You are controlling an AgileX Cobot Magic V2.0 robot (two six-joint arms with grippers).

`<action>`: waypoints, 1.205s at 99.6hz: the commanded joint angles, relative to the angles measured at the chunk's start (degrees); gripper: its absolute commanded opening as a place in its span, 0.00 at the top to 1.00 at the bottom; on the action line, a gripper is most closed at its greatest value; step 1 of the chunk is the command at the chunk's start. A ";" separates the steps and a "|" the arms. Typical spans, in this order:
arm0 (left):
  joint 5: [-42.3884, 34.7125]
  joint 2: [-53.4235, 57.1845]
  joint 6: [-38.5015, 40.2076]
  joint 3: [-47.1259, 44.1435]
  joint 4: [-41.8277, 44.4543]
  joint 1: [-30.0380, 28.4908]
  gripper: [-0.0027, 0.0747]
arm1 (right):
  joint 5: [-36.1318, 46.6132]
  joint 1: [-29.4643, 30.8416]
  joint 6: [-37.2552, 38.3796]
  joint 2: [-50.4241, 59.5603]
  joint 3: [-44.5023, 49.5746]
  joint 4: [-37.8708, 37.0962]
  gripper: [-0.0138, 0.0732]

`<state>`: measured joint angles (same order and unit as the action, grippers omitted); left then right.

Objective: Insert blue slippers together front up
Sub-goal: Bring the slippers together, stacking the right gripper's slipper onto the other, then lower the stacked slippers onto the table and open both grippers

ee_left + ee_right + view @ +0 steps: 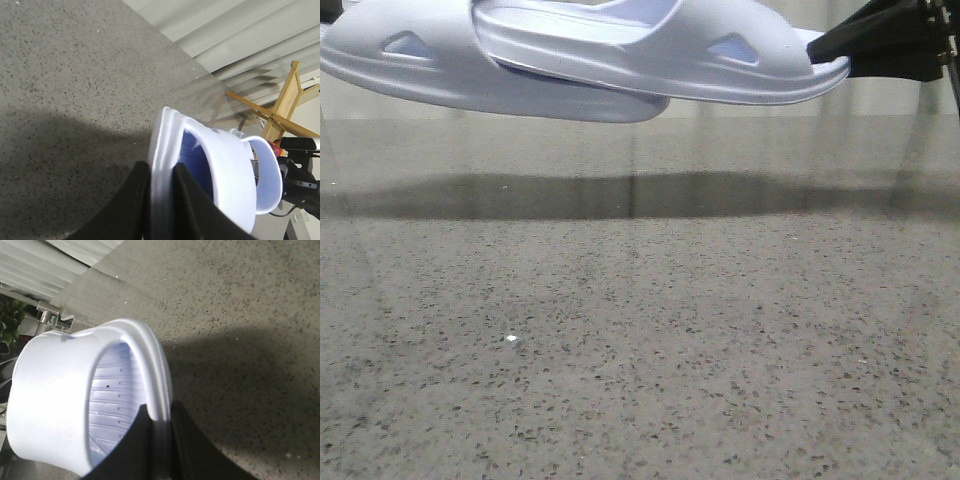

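Note:
Two pale blue slippers hang side by side in the air above the table, at the top of the front view. The left slipper (410,60) lies behind and under the right slipper (720,55), and their inner ends overlap. My right gripper (825,50) is shut on the right slipper's outer end. In the right wrist view, that gripper (161,405) pinches the sole rim of its slipper (55,390). In the left wrist view, my left gripper (161,165) pinches the sole rim of its slipper (227,175). The other slipper's strap (267,170) shows just beyond it.
The speckled grey table (640,350) lies below, with the slippers' shadow across its far part and a small white speck (512,340). White blinds stand behind it. A wooden frame (280,110) and a plant (10,320) stand off the table.

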<state>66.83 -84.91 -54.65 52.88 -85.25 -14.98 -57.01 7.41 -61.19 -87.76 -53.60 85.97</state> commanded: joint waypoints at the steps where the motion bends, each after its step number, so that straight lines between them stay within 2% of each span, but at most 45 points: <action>1: 5.74 1.95 0.00 1.56 -5.31 1.35 0.95 | -2.96 -1.12 -1.29 -0.16 -3.65 3.97 0.96; 34: 4.72 1.45 -0.40 1.56 -6.10 6.72 0.95 | -3.58 -9.44 -1.29 -7.74 -10.87 4.17 0.96; 64: 4.85 1.45 -0.40 1.56 -5.98 6.84 0.95 | -2.60 -14.57 -0.30 -11.40 -17.10 4.40 0.96; 82: 4.20 1.45 -0.89 1.56 -5.65 6.27 0.95 | -3.81 -14.06 -0.30 -11.50 -17.96 3.75 0.93; 101: 2.44 1.45 -1.52 1.56 -3.27 4.17 0.95 | -9.19 -11.43 -0.30 -11.50 -17.96 2.71 0.70; 120: -1.72 1.45 -1.54 1.56 0.37 2.84 0.95 | -16.25 -5.69 -0.21 -11.50 -17.96 2.57 0.69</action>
<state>62.28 -85.23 -55.80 52.91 -83.18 -12.08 -65.74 -0.89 -61.03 -102.19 -69.67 84.80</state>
